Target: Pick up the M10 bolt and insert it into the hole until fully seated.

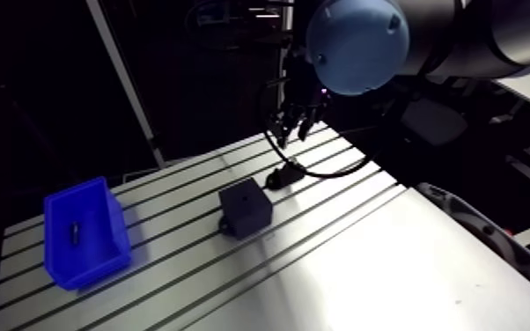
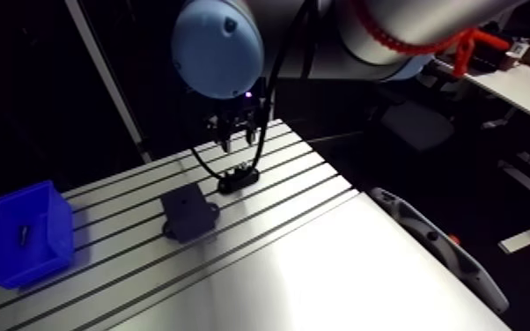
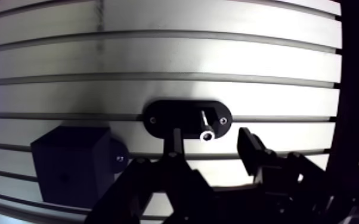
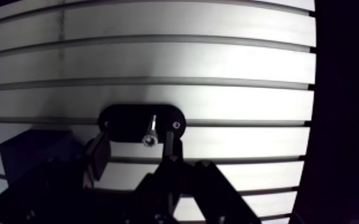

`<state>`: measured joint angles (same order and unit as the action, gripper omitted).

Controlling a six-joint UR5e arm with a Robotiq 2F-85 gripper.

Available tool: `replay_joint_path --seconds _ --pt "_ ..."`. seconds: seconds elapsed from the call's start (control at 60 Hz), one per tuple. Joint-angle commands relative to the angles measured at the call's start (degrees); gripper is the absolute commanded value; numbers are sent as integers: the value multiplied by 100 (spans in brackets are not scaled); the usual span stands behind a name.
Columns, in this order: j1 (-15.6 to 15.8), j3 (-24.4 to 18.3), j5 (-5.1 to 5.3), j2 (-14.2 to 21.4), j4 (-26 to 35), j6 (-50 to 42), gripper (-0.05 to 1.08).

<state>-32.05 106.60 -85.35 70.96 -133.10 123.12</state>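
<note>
Above the plate: the arm (image 1: pixel 497 35) is reached over the table (image 3: pixel 217 53), with its light-blue joint cap (image 1: pixel 357 44) seen close at the top of the arm view and the wrist turned straight down.
Gripper: the gripper (image 3: pixel 210 142) is hung over the black oval plate (image 3: pixel 170 116); in the arm view a gap is seen between the two.
Fingers: both fingers (image 3: pixel 175 143) are spread wide apart. Nothing is clamped between them and nothing is touched by them.
Bolt: the bolt (image 4: pixel 149 139) is stood upright on the plate, socket head up, close to one of the plate's end screws. It is seen between the fingers, with a gap on each side. A length of bright shank is shown between head and plate, so the head is not down on the plate. How deep the shank's foot is sunk cannot be told.
Plate: laid flat on the table across one slot, with a small screw at each end.
Block: a dark block (image 1: pixel 245 209) is set just beside the plate, on the bin's side. A small hole is seen in its top face, and a low foot with a screw is turned toward the plate.
Bin: a blue bin (image 1: pixel 92 268) is placed well apart from the block, at the table's other end. A small dark piece (image 1: pixel 73 233) is laid on its floor, too small to be made out.
Table: slotted aluminium, with the slots run parallel along its length and a strong glare thrown over the near part.
</note>
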Motion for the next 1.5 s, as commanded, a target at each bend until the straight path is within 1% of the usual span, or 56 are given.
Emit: replay_joint_path --seconds 0.017,0.2,0.3,0.383,1.133,1.233,1.417,1.5 --pt "-12 47 -12 -26 -10 -3 43" --pt "-12 85 -21 -67 -18 -2 43" --pt "-12 110 -37 -112 -222 -2 44" --pt "-12 128 -39 -123 -255 -3 44" --pt "-12 155 -47 -307 -335 -11 44" --pt "-12 155 -72 -316 -336 -11 44" --pt "-12 155 -74 -325 -334 -11 44" --pt "-12 155 -100 -341 -335 -11 44"
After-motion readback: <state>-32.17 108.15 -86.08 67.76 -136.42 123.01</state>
